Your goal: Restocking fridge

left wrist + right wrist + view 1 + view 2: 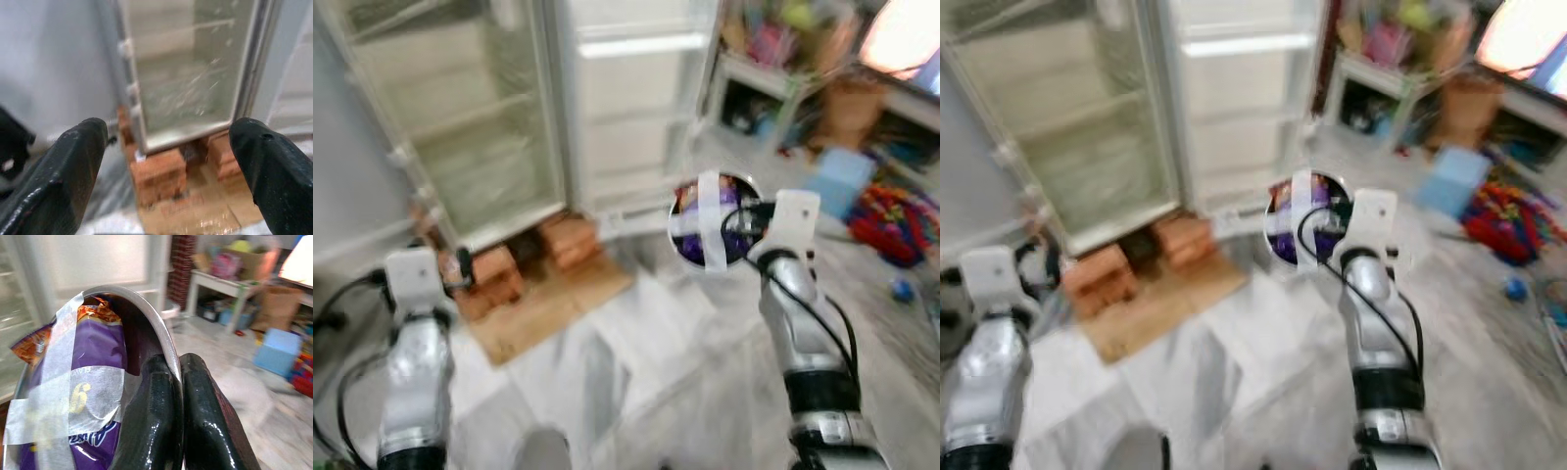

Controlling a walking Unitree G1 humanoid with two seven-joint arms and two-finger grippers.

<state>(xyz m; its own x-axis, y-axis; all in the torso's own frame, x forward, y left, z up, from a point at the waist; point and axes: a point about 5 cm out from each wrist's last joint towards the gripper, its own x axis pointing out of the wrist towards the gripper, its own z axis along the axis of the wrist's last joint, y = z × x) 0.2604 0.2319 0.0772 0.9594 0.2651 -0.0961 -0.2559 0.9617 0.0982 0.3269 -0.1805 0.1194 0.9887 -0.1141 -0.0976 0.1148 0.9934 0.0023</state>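
Nearest the camera, two silver arms reach forward over a pale marble floor. The right hand (178, 401) has its two black fingers (151, 421) pinched tight on the rim of a round metal bowl (749, 191), one finger inside and one outside. The bowl is held up in the air, in front of the fridge and to its right. Inside the bowl sits a purple snack packet (93, 382), strapped in by crossed strips of white tape (58, 396).

The left hand (166, 161) is empty, fingers spread wide apart, hovering low towards the stacked red bricks (159, 176) that prop up the fridge (626, 108). A sheet of brown cardboard (548, 304) lies under the bricks.

Beyond, the fridge stands with its white door (460, 127) swung open to the right, and its pale shelves look bare.

The step appears to be carrying the bowl to a shelf. To do it well, keep the rim grip firm and the bowl level, and approach squarely past the open door.

The head views are blurred, so shelf edges are hard to place. The packet's lettering is partly covered by tape. Cluttered shelving (803, 59) at far right is too smeared to identify.
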